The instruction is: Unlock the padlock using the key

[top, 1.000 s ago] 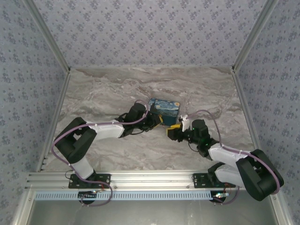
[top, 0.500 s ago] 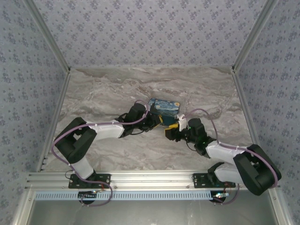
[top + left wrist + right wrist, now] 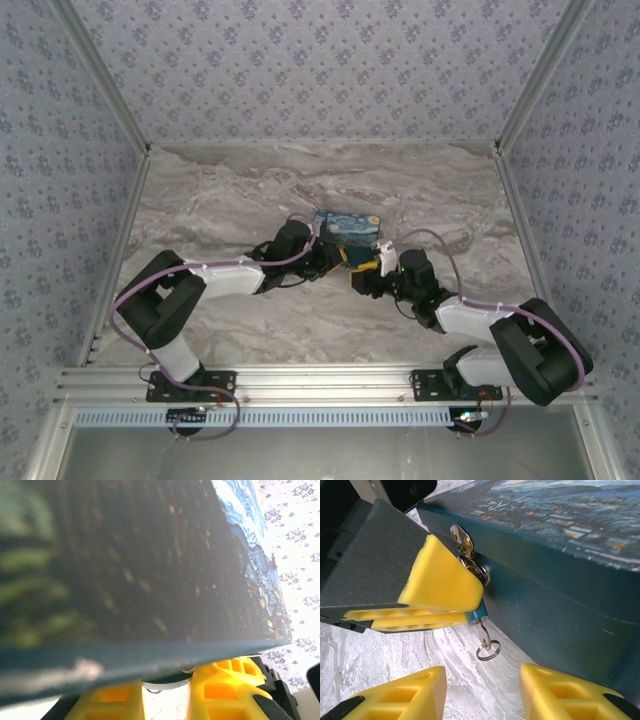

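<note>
Between the yellow fingers (image 3: 437, 587) of the left claw (image 3: 167, 692) sits the padlock (image 3: 479, 613). The claw is squeezed tight on it, so just a small teal corner peeks out past the fingertips. Out of the bottom of that corner hangs the key (image 3: 480, 628), thin and made of metal. It points down, away from the claw, and has a little wire ring (image 3: 488, 651) on its end. Just above the fingertips, the padlock's shiny metal loop (image 3: 476, 572) meets a metal latch (image 3: 462, 539) on the side of the box (image 3: 560, 595). The box is dark teal with a starry picture on top, and its side is right up against the left claw's tips. Below the key, the right claw (image 3: 482, 692) has its two yellow fingers wide apart with nothing in them. The key ring hangs just ahead of the gap between them, near but not touching. From above, the two claws meet nose to nose at the near side of the box. The left one comes in from the left and the right one from the right, over the grey marble worktop (image 3: 250, 190).
</note>
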Controlling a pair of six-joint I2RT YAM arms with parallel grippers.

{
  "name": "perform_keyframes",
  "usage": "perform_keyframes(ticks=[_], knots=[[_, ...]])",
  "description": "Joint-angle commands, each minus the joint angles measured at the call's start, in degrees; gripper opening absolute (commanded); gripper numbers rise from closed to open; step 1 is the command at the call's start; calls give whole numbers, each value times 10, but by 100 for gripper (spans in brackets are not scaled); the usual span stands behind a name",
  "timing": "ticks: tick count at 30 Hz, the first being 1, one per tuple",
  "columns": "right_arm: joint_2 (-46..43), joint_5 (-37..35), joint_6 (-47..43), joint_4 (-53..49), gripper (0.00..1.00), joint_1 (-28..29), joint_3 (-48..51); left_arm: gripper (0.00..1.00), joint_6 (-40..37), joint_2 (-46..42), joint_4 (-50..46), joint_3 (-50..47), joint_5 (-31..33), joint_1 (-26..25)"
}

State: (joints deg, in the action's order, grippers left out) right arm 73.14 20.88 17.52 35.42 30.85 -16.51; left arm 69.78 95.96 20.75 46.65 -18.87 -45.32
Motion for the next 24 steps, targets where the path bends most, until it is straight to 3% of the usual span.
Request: perform_keyframes(ticks=[1,5,10,24], knots=[[-29,-42,-46,-58,49,14,-29,15,-1,-38,17,1,-17,6],[-72,-112,-123,-175,52,52,-69,15,-5,-54,3,-8,-16,21],[-70,-195,-190,-249,52,115,-116,14,-25,-83,-31,-16,-16,43],[-49,-460,-406,-199,55,253,-124,15,-57,-141,-101,-25,-31,79]])
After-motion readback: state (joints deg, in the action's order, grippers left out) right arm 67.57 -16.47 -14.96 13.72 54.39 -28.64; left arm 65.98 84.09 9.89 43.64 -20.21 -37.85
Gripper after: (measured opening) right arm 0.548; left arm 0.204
